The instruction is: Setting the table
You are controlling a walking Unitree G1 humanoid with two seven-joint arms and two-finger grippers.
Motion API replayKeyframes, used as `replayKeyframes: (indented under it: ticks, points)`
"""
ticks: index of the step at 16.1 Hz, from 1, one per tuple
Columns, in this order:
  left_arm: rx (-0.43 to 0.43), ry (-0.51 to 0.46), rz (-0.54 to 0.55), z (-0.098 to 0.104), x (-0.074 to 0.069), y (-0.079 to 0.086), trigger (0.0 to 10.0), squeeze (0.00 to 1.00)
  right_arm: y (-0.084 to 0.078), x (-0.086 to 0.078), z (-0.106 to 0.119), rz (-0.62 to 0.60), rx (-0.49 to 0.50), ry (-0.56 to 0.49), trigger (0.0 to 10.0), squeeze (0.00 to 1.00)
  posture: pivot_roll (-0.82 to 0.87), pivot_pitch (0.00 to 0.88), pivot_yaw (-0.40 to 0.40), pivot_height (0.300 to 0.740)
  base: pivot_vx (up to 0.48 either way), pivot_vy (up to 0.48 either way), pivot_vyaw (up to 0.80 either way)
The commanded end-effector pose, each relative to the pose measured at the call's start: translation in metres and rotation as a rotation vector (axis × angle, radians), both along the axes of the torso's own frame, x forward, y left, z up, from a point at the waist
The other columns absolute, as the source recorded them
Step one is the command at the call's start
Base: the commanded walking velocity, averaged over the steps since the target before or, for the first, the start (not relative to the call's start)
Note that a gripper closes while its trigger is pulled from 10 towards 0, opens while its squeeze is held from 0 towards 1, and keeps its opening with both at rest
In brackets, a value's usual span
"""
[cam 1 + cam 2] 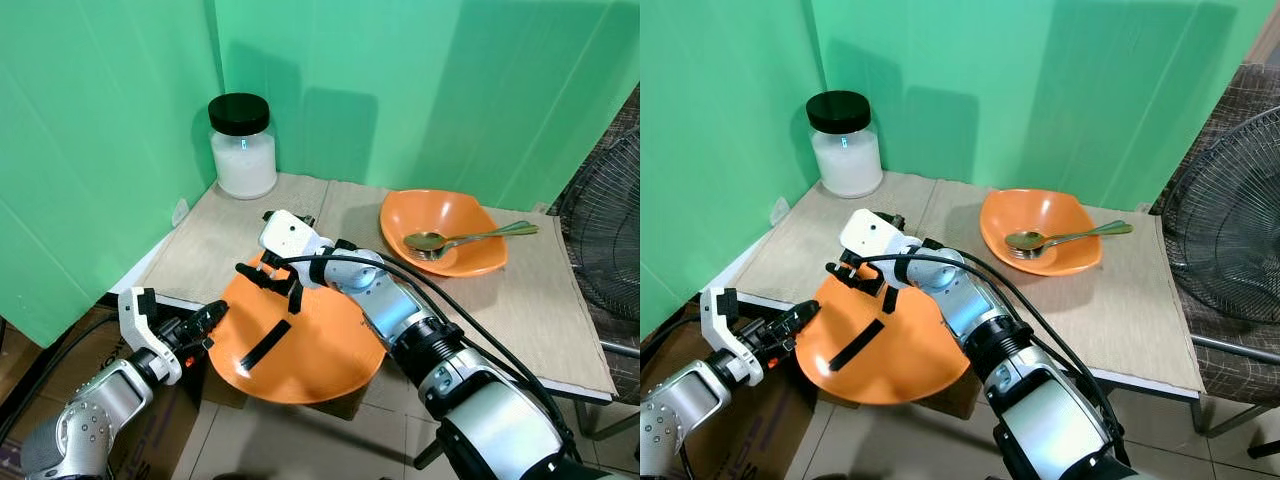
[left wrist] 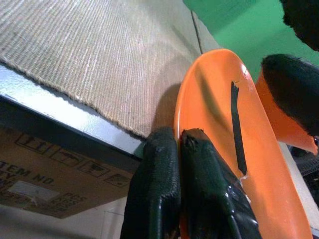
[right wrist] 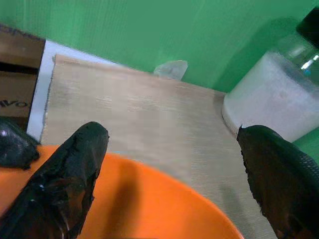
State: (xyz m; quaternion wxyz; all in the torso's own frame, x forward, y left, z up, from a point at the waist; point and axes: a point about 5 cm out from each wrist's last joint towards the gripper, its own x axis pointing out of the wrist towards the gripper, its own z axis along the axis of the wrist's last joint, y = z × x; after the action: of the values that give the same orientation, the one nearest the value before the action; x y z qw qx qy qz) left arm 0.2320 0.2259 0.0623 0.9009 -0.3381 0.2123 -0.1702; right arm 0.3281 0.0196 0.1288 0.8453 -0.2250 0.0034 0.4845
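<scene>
Left end effector (image 1: 212, 322) pinching orange plate (image 1: 310, 350) rim, right end effector (image 1: 268, 281) spread wide above plate, not gripping

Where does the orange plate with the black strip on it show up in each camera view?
Left eye view: orange plate low centre, overhanging the table's front edge.
Right eye view: plate lower left.
Left wrist view: plate at right, its rim pinched by the left end effector.
Right wrist view: plate along the bottom.
Shared landmark: the black strip, seen in both eye views and the left wrist view.
</scene>
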Motion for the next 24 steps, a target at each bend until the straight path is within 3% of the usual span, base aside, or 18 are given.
replayKeyframes:
  ticks: [1,8,12,16,20,22,24]
  points:
    - [0.027,0.058,0.059,-0.008,-0.003,0.007,0.0,0.0,-0.002,0.002,0.005,-0.009,0.026,-0.001,10.0,0.0,0.13,0.0,-0.017,0.74,0.0,0.0,0.0]
    - [0.035,-0.032,0.227,0.012,0.0,0.038,0.0,0.0,0.0,0.0,0.01,0.018,0.048,0.005,10.0,0.0,0.14,0.0,-0.029,0.74,0.0,0.0,0.0]
    - [-0.044,-0.149,0.325,0.033,0.005,0.046,0.0,0.0,-0.004,-0.004,0.011,0.029,0.067,0.023,10.0,0.0,0.13,0.0,-0.027,0.74,0.0,0.0,0.0]
    - [-0.113,-0.28,0.38,0.059,0.014,0.048,0.0,0.0,-0.016,0.004,0.024,-0.058,0.255,0.129,10.0,0.0,0.13,0.0,-0.03,0.74,0.0,0.0,0.0]
    - [-0.163,-0.39,0.334,0.082,0.019,0.041,0.0,0.0,-0.032,0.017,0.047,-0.144,0.427,0.185,10.0,0.0,0.13,0.0,-0.031,0.74,0.0,0.0,0.0]
    - [-0.175,-0.416,0.311,0.087,0.02,0.038,0.0,0.0,-0.038,0.02,0.052,-0.17,0.458,0.194,10.0,0.0,0.14,0.0,-0.034,0.74,0.0,0.0,0.0]
    - [-0.194,-0.469,0.274,0.099,0.019,0.033,0.0,0.0,-0.054,0.027,0.06,-0.217,0.555,0.263,10.0,0.0,0.14,0.0,-0.038,0.74,0.0,0.0,0.0]
